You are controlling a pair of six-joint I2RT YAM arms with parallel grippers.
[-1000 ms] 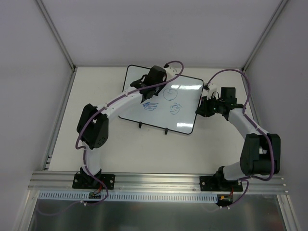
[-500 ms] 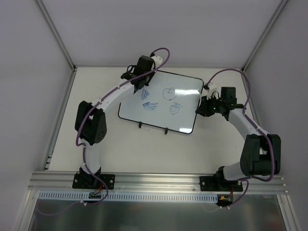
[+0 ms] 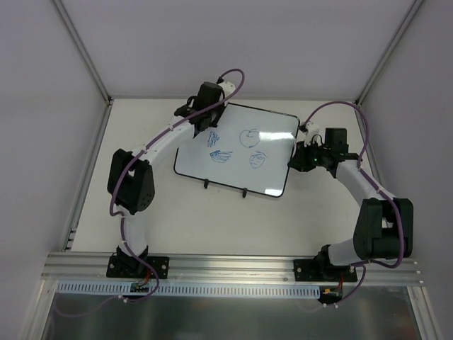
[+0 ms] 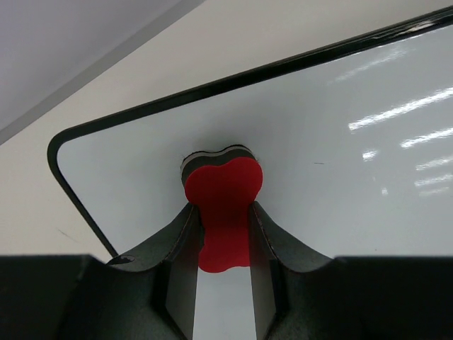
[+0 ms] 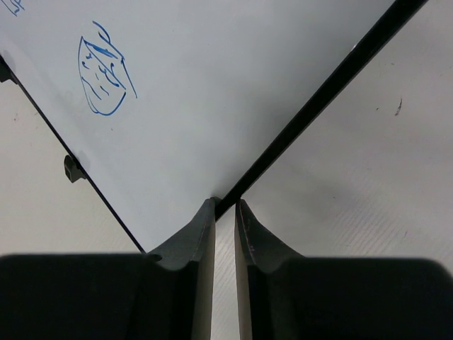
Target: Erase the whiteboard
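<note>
Whiteboard [image 3: 277, 152] sits mid-frame in the top view, its right edge pinched in the nearly closed right gripper [image 5: 225, 212], while the left gripper [image 4: 221, 216], clamped on a red eraser [image 4: 223, 185] at the board's upper-left corner, seems mid-wipe and should next sweep over the blue doodles [image 3: 256, 160].

Cream tabletop [image 3: 212, 223], whiteboard [image 3: 272, 166] propped at a slant on it — blue doodles [image 3: 220, 156] up, two black feet [image 3: 243, 191] at its near edge

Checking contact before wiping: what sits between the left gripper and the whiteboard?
A red eraser, pinched in the left gripper, its head apparently meeting the whiteboard near a corner; the left wrist view shows it.
</note>
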